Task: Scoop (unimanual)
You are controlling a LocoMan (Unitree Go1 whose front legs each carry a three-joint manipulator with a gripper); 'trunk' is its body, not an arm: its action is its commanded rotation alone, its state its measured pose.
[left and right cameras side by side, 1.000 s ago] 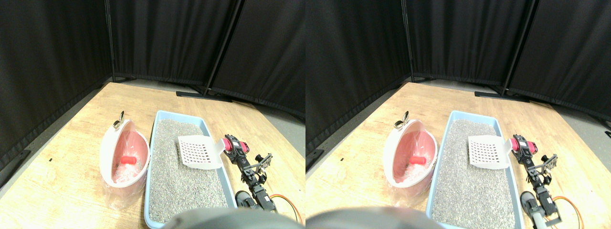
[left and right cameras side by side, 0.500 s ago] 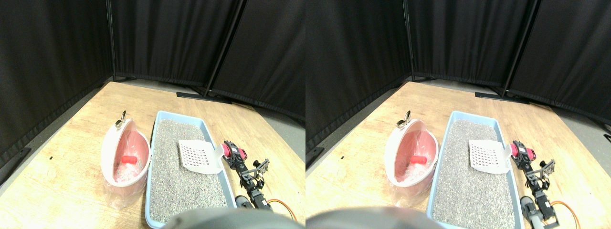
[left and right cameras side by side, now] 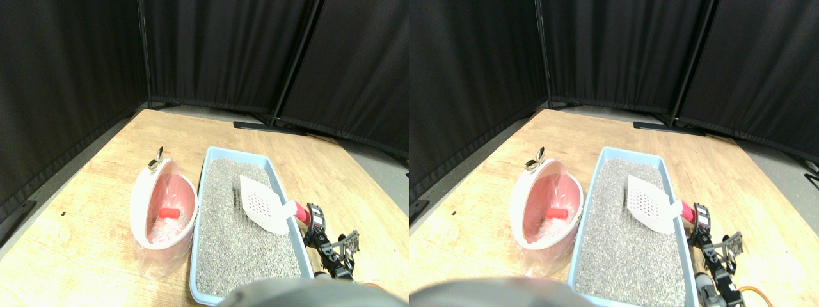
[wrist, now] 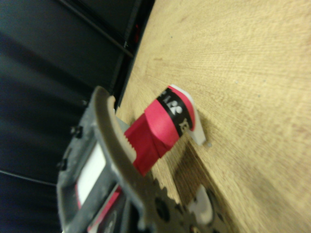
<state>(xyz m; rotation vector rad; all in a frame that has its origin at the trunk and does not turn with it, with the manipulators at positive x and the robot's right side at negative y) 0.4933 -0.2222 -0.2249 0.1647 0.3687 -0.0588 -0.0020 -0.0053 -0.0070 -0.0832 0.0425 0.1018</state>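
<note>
One white scoop (left and right cameras side by side: 263, 204) tilted over litter, handle in right gripper (left and right cameras side by side: 310, 219)

Light wooden tabletop (left and right cameras side by side: 89, 192), carrying a pale blue plastic tray (left and right cameras side by side: 202, 211) of grey granules, with a pink oval plastic-lined bin (left and right cameras side by side: 142, 204) just beside.

black jointed manipulator (left and right cameras side by side: 329, 246) with a grey toothed gripper (wrist: 126, 160).

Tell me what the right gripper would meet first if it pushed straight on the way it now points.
Probably the bare wood beside the blue tray. The right gripper points toward the back, over the wood beside the tray, the white slotted scoop to its left over the litter. Beyond hangs the black curtain. Depth is unclear.
</note>
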